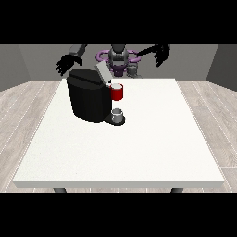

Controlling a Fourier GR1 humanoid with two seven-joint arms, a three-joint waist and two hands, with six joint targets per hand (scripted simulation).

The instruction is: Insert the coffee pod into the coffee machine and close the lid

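Both arms are raised and spread behind the coffee machine (90,97). The hand at the view's left (66,64) hangs with fingers apart just above the machine's back edge, and the hand at the view's right (162,54) is held high, fingers splayed, holding nothing. A grey cup sits on the machine's base beneath a red thing at the machine (117,91), on the white surface (139,148).

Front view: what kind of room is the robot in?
Probably a plain indoor test room, not a proper kitchen. A big white table stands on a wood-plank floor between bare grey walls, and a black coffee machine is set on it. The robot's hands are raised behind it.
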